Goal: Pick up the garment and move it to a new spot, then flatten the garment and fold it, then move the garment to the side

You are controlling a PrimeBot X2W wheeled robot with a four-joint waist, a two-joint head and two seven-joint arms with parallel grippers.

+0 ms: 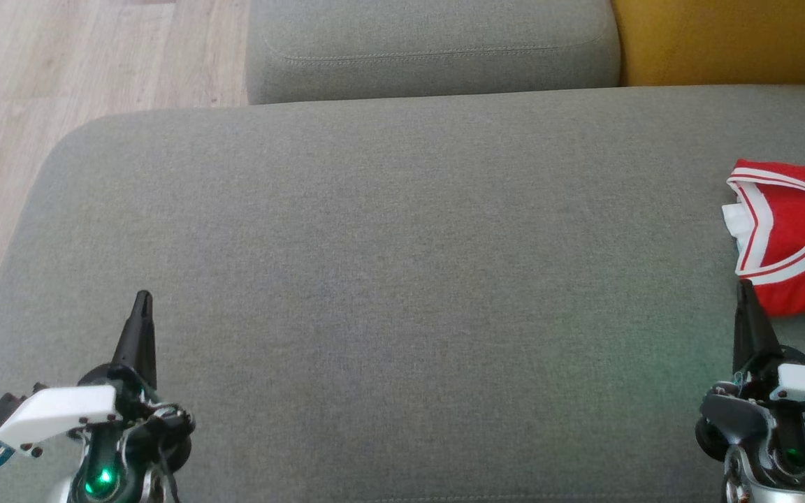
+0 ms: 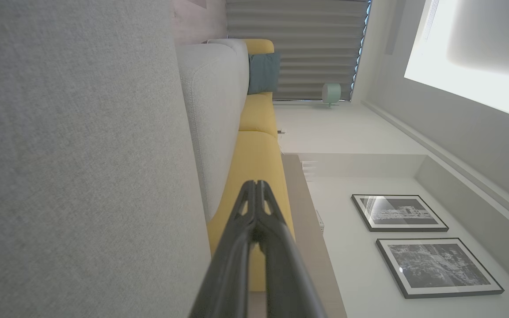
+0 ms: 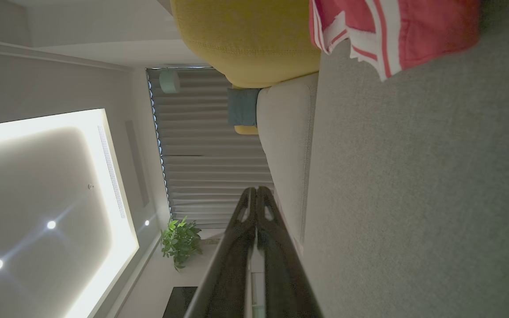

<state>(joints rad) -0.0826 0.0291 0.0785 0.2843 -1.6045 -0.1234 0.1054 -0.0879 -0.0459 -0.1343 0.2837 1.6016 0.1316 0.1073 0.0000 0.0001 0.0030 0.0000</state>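
Observation:
The garment (image 1: 794, 237) is a red jersey with white and red striped trim, folded into a compact bundle at the far right of the grey sofa seat (image 1: 388, 279); the right wrist view shows the garment (image 3: 391, 31) at its top edge. My right gripper (image 1: 745, 288) is shut and empty, its tip just short of the garment's near edge. My left gripper (image 1: 142, 299) is shut and empty at the lower left, far from the garment. In the wrist views both the left gripper (image 2: 256, 183) and the right gripper (image 3: 254, 190) have their fingers pressed together.
A grey cushion (image 1: 430, 49) lies beyond the seat, with a yellow cushion (image 1: 731, 38) to its right. Wooden floor (image 1: 60, 84) lies off the seat's left edge. The wide middle of the seat is bare fabric.

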